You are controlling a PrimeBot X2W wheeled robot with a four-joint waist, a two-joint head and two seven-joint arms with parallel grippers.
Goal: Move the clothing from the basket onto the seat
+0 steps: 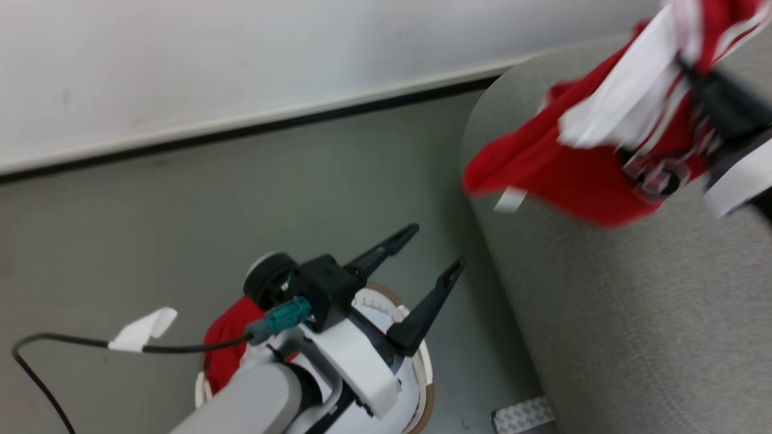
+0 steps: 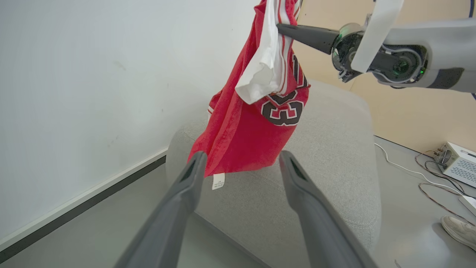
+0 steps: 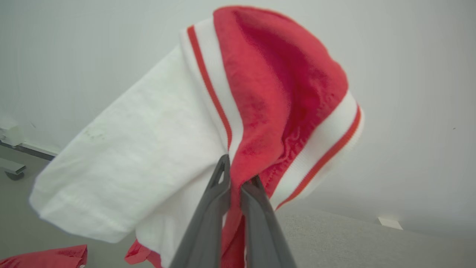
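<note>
1. Right gripper (image 1: pixel 687 63), upper right of the head view: jaws closed tight on the held red garment (image 1: pixel 561 175), pinching a fold of red cloth and white banding.
2. Held red garment, upper centre of the left wrist view (image 2: pixel 241 137): hangs from the fingertips in front of the seat (image 2: pixel 334 149). Black-and-white numerals and a small white label show. Whether its hem touches the cushion cannot be told.
3. Seat, right half of the head view (image 1: pixel 633 301): light grey, with a rounded end.
4. Left gripper (image 1: pixel 435 245), lower centre of the head view: jaws spread wide, holding nothing, above the basket (image 1: pixel 424 361).
5. Basket, bottom centre: largely hidden beneath the left arm. A second red garment (image 1: pixel 226 343) lies at its left side.
</note>
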